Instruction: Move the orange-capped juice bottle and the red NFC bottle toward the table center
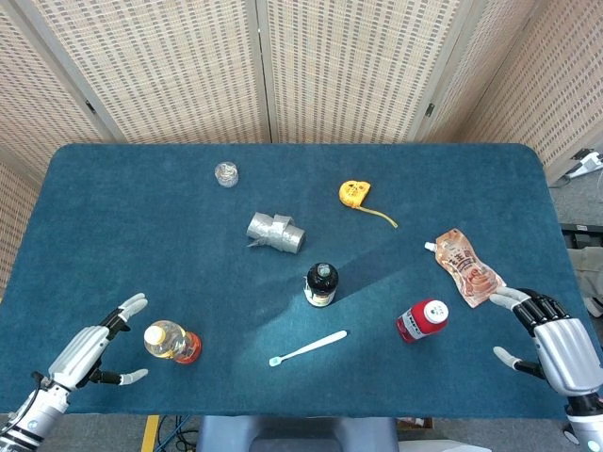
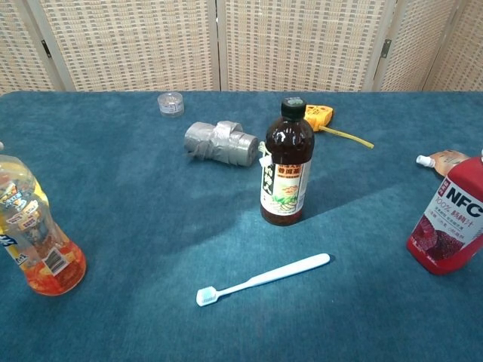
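Head view: the left hand [image 1: 94, 350] sits spread and empty near the table's front edge [image 1: 283, 412], the juice bottle [image 1: 171, 342] just beside its fingertips. The right hand [image 1: 556, 339], fingers apart, holds nothing; the NFC bottle [image 1: 421, 320] stands inward of it. Chest view: both bottles stand upright with bare cloth toward the dark bottle [image 2: 287, 163] between them; neither hand clearly shows.

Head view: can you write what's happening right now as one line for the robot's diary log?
left hand: open, beside juice bottle, not touching | right hand: open, apart from red NFC bottle | both bottles upright
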Motion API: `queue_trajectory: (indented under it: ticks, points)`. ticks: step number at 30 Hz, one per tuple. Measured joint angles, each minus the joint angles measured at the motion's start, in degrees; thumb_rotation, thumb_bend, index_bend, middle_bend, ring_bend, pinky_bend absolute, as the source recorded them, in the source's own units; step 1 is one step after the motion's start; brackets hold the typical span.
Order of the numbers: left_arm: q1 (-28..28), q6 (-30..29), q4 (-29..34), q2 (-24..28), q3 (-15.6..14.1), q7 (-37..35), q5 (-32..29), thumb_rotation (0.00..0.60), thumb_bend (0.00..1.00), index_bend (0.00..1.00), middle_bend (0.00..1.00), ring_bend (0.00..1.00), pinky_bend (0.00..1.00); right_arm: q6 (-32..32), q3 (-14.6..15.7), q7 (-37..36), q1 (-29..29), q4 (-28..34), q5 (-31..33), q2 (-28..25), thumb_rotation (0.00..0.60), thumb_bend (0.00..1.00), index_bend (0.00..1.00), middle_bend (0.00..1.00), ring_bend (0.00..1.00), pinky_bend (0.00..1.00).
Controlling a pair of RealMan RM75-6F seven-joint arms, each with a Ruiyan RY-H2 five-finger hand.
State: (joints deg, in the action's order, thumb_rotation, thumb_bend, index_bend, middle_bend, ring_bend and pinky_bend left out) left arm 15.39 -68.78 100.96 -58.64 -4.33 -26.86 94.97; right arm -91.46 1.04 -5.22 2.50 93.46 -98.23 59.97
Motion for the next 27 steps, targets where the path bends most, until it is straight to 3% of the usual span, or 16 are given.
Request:
queue_trajectory:
  ticks: [15, 22, 27]
  points:
    - [3.2, 3.0, 1.7, -2.9, 1.2, -0.6, -2.7, 0.600, 0.06, 0.02, 0.00, 0.11, 0.25, 0.2, -0.1, -0.2, 0.0, 0.1, 0.3, -0.2, 0.600, 0.03, 0.30, 0.25, 0.20, 0.29]
    - [4.3, 4.2, 2.2, -3.9, 1.3, -0.6, -3.3, 0.600, 0.06, 0.06, 0.06, 0.13, 0.25, 0.3, -0.1, -0.2, 0.0, 0.1, 0.3, -0.2, 0.600, 0.03, 0.30, 0.25, 0.20, 0.29]
    - [4.9, 4.9, 2.4, -4.8, 1.6, -0.1, -4.2, 0.600, 0.06, 0.14, 0.13, 0.16, 0.25, 0.1, -0.2, -0.3, -0.1, 0.1, 0.3, -0.2, 0.600, 0.03, 0.30, 0.25, 0.20, 0.29]
